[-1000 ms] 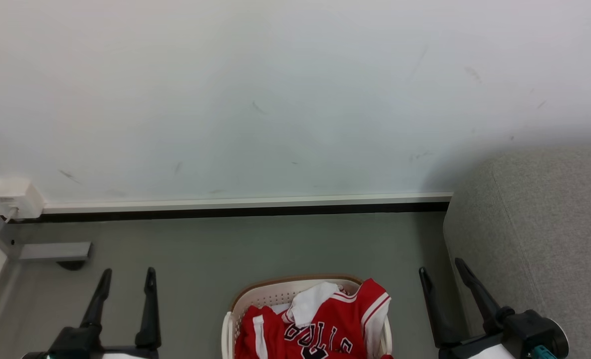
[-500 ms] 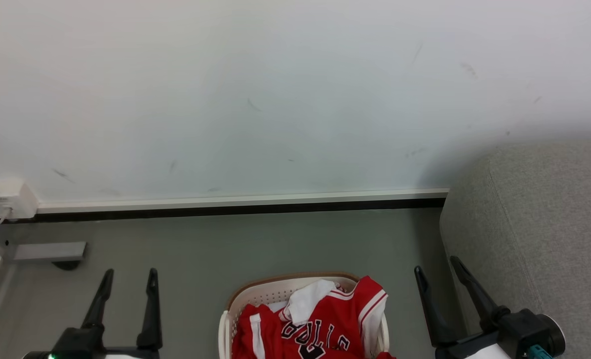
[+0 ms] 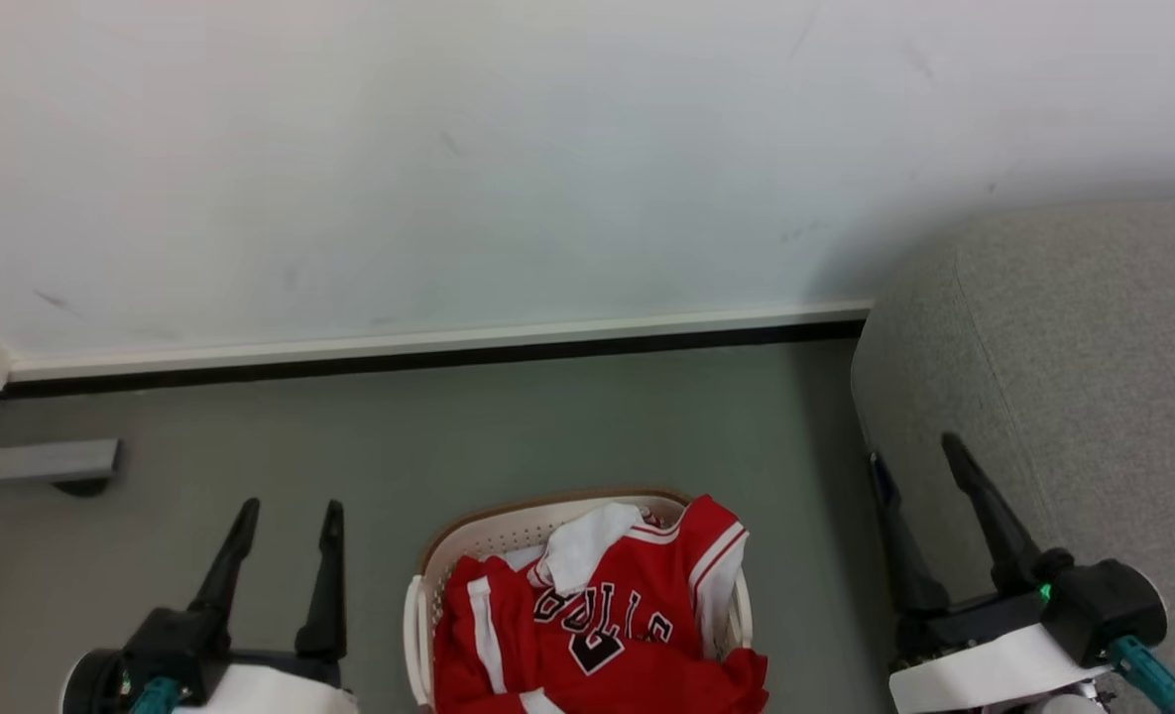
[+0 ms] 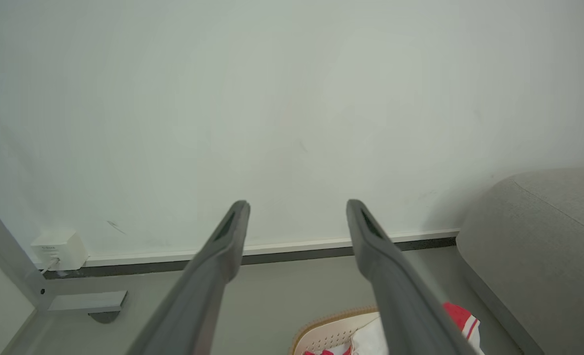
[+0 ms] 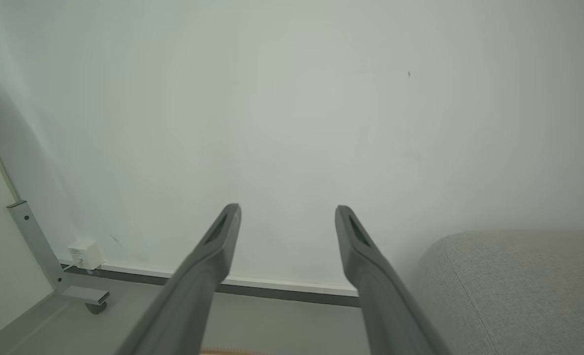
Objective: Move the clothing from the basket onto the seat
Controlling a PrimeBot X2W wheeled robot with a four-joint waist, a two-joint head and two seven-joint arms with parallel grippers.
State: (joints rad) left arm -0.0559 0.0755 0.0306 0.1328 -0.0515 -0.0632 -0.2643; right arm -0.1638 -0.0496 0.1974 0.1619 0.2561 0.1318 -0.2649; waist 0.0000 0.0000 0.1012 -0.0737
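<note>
Both sets of jaws are spread wide with nothing in them. The left gripper (image 3: 290,508) hangs over bare floor (image 3: 448,426) left of the basket (image 3: 493,540). The right gripper (image 3: 914,451) sits on the basket's other side, right up by the side of the seat (image 3: 1093,347). I can't tell if it's touching the fabric.

The jersey (image 3: 607,615) is all in the basket, bunched up, with one red-and-white edge draped over the right rim. A white cloth (image 3: 577,550) lies on top of it toward the far side.

Stuff I'd worry about from here:

- A pinch near the far side likely takes the white cloth too, or takes it instead, since it covers that part of the jersey.
- Going in too deep or too near the wall could hook a finger on the rim or the holes. The basket looks light, so it'd probably lift or tip with the pull.
- Catching only a thin fold means the rest trails, drags over the rim and may slip free halfway to the seat.
- The right arm has little room. A sloppy swing could shove into the seat's side before it clears the top.
</note>
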